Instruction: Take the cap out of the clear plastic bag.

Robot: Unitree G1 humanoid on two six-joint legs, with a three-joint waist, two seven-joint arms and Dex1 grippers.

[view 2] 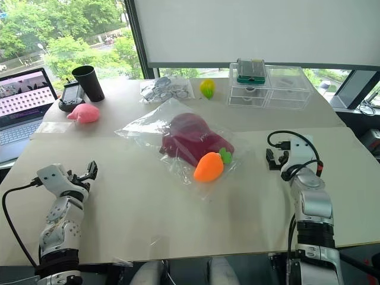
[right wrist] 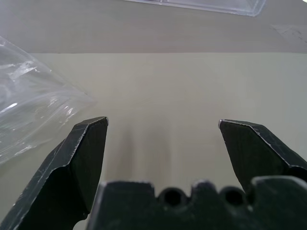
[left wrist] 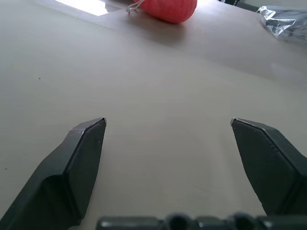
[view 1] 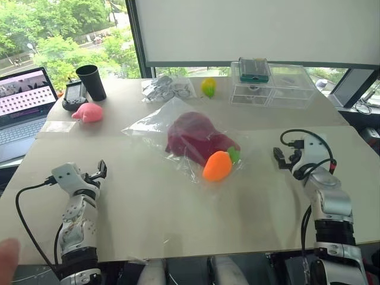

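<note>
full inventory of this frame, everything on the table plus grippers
cap: 1, dark red, inside the clear plastic bag, table centre
clear plastic bag: 1, transparent, table centre
carrot toy: 1, orange with green top, on the bag's near edge
plush toy: 1, pink, far left
cup: 1, black, far left
small device: 1, black, beside the cup
laptop: 1, open, left edge
smaller bag: 1, clear with grey-white items, far centre
yellow-green toy: 1, far centre
drawer box: 1, clear, far right
green case: 1, atop the box
left gripper: open, empty
right gripper: open, empty

pale beige table (view 1: pixel 178 219); window (view 1: pixel 59 35) behind, green trees outside; white blind (view 1: pixel 249 29) lowered.
</note>
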